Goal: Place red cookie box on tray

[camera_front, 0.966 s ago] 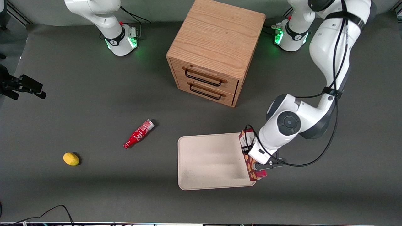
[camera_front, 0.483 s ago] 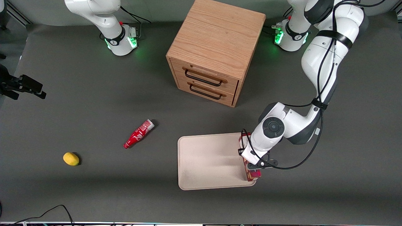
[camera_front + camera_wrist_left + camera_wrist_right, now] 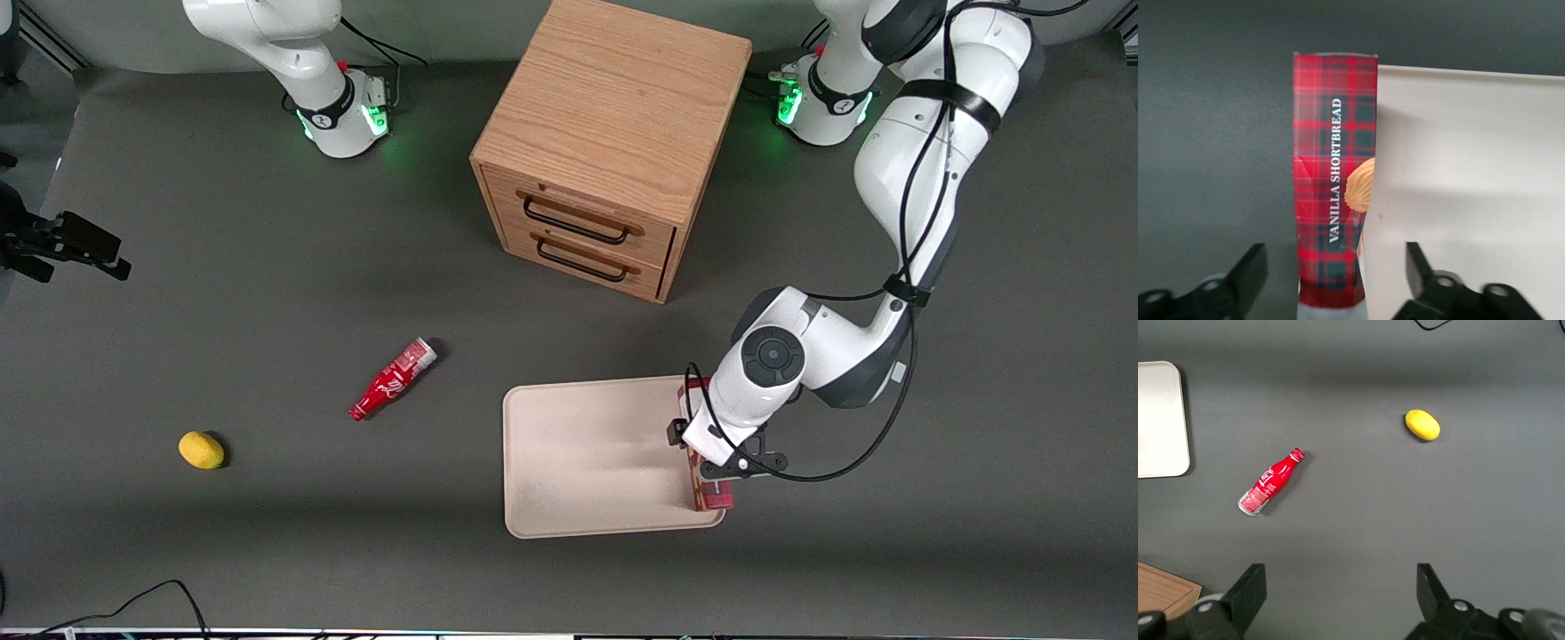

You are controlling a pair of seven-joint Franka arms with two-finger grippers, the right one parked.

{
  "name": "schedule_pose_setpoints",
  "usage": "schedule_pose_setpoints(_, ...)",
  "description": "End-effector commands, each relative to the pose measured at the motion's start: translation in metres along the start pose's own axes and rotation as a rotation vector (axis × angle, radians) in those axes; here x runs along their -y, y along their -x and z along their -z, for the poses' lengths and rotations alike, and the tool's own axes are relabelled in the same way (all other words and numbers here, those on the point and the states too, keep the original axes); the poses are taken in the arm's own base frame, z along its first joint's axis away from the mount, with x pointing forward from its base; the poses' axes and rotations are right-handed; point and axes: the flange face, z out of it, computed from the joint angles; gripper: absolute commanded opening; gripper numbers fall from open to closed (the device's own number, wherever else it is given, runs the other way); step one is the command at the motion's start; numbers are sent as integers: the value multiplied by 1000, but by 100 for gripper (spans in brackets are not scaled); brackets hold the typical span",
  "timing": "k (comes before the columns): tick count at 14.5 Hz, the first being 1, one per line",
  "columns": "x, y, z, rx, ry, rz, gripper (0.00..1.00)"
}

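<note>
The red cookie box (image 3: 1331,193), dark red plaid with "Vanilla Shortbread" lettering, stands on a narrow side along the rim of the beige tray (image 3: 1471,167) at the working arm's end. In the front view only the box's two ends show past the wrist, at the tray's (image 3: 587,462) edge. My left gripper (image 3: 1335,257) is right above the box, its fingers (image 3: 1248,270) spread on either side with gaps to the box, so it is open. In the front view the gripper (image 3: 707,453) is mostly hidden by the wrist.
A wooden two-drawer cabinet (image 3: 613,142) stands farther from the front camera than the tray. A small red bottle (image 3: 393,379) and a yellow lemon (image 3: 201,449) lie toward the parked arm's end of the table.
The wrist has come down a little at the tray's edge. The box has gone from tilted with its face showing to standing on its narrow side at the rim.
</note>
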Motion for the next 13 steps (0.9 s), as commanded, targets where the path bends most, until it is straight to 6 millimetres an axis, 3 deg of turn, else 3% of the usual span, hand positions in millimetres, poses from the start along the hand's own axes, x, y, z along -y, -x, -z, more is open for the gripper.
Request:
schedule_pose_setpoints(1,-8,6,63,-10,-59,7,100)
schedule_pose_setpoints(5,1,12,170,18,-67,65,100)
schedule_pose_setpoints(7,15,21,220,49,-107,75,100)
schedule_pose_setpoints(9,46,23,264,81,-125,67,100)
schedule_pose_setpoints(11,97,20,316,117,-93,32,100)
schedule_pose_setpoints(13,144,26,350,174,-86,-20,100)
